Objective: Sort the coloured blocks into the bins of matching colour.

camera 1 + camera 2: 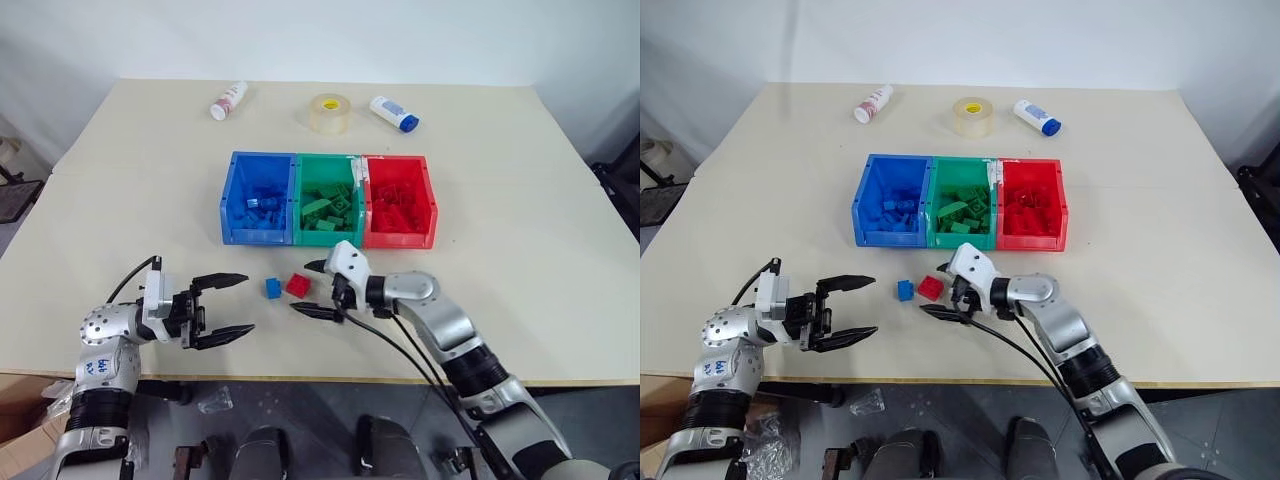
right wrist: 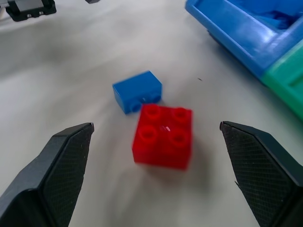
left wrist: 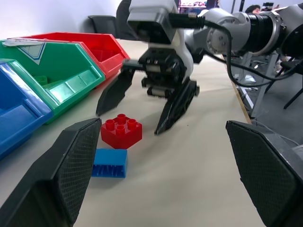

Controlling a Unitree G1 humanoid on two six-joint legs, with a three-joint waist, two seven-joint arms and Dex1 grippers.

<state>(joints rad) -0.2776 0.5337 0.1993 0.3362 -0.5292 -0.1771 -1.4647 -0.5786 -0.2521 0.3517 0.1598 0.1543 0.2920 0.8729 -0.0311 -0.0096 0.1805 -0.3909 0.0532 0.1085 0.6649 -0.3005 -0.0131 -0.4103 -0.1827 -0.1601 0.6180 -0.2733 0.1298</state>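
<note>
- Your right gripper [image 1: 316, 289] sits just right of centre in the head view, fingers wide, empty, beside the red block [image 1: 298, 285].
- The blue block [image 1: 273, 288] lies just left of the red one.
- Your left gripper [image 1: 232, 305], lower left, is wide and empty.
- The bins [image 1: 329, 237] sit above the blocks.

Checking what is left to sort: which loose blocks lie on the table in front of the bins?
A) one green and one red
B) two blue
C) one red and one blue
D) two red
C: a red block and a blue block lie side by side on the table, in front of the bins.
</note>
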